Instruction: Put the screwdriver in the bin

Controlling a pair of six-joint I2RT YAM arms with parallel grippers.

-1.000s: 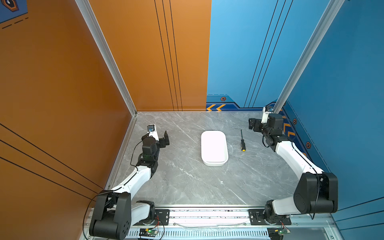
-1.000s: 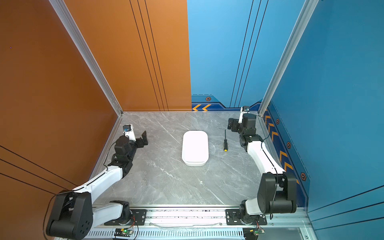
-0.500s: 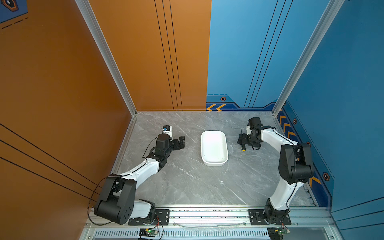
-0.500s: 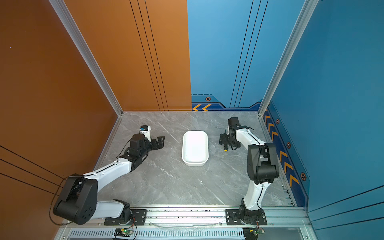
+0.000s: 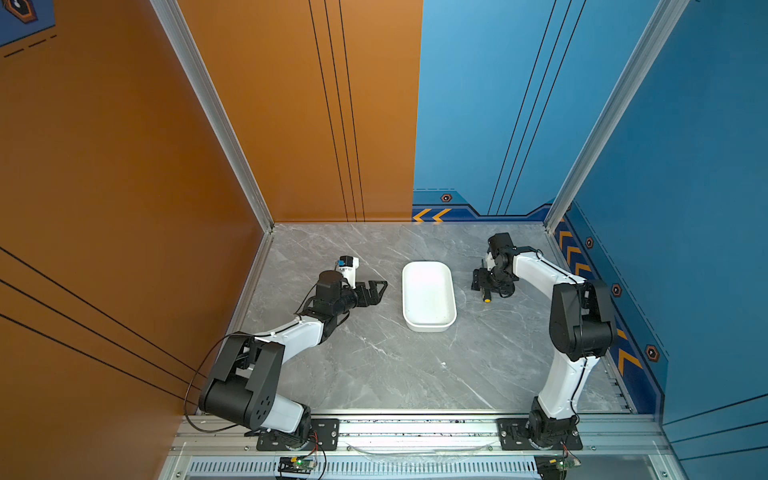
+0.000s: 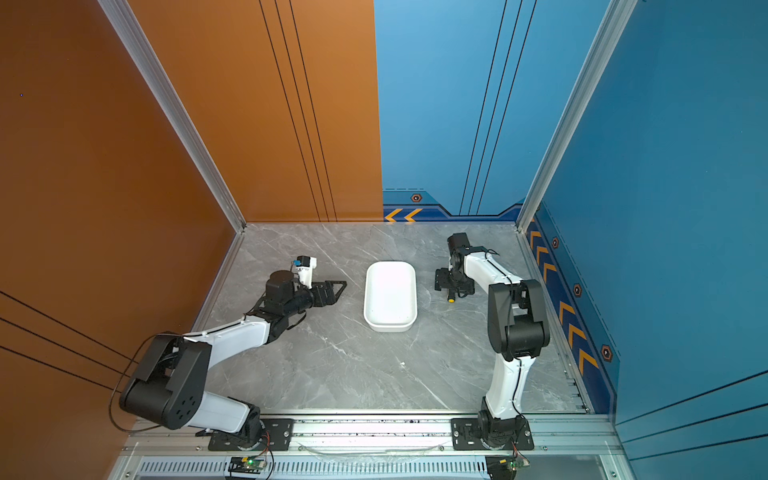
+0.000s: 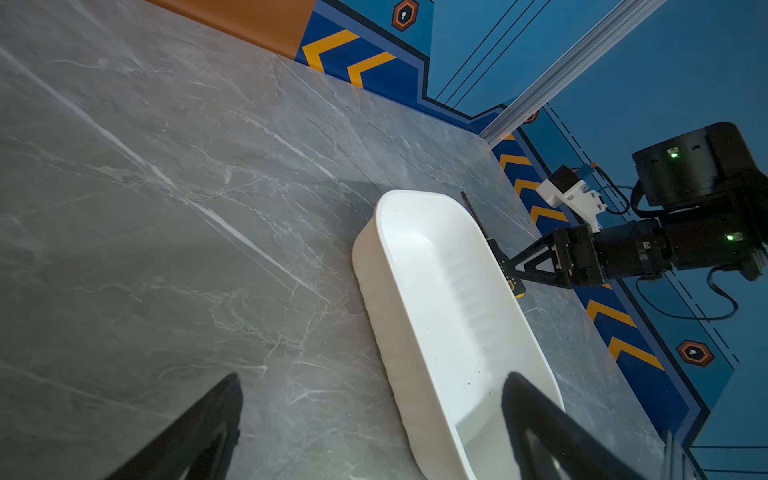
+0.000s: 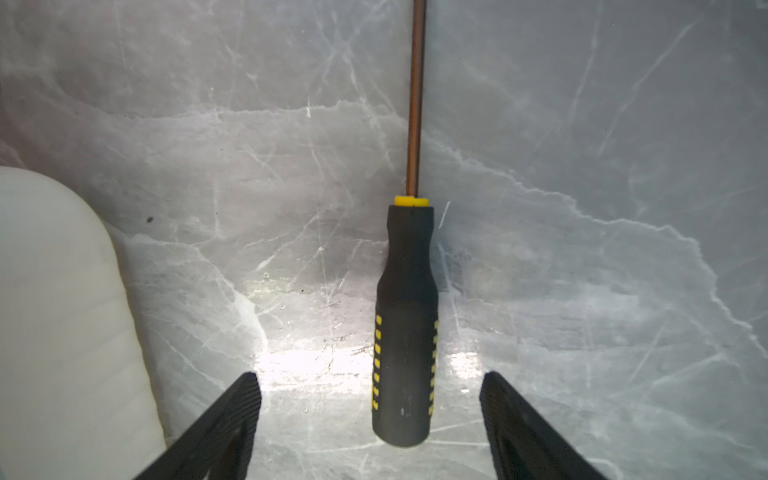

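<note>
Since a second ago my right arm has swung in from the back right corner and brought the right fingers (image 8: 224, 424) down around the screwdriver (image 8: 405, 324). My left arm has stretched out from the orange wall toward the bin (image 5: 428, 328). Screwdriver and bin lie where they lay. The screwdriver rests flat on the grey marble-patterned counter (image 5: 374, 374), outside the bin and just beside its right long wall. It lies roughly parallel to that wall, with the thin shaft pointing at the back wall. In both top views the arm's wrist covers most of it, and I mainly see the yellow end cap (image 5: 485, 298) poking out toward the front rail. In the right wrist view the black handle, with yellow dashes along the grip and a yellow collar at the shaft, sits between the two fingers. They stand well apart, with bare counter on each side of the handle and neither one touching it. I cannot tell whether their tips meet the counter. A rounded corner of the white bin (image 8: 62, 291) fills the edge of that view. The left fingers (image 7: 199, 424) are spread wide with nothing between them. In a top view the left fingers (image 5: 376, 286) point at the bin's left long wall, near it but apart.
</note>
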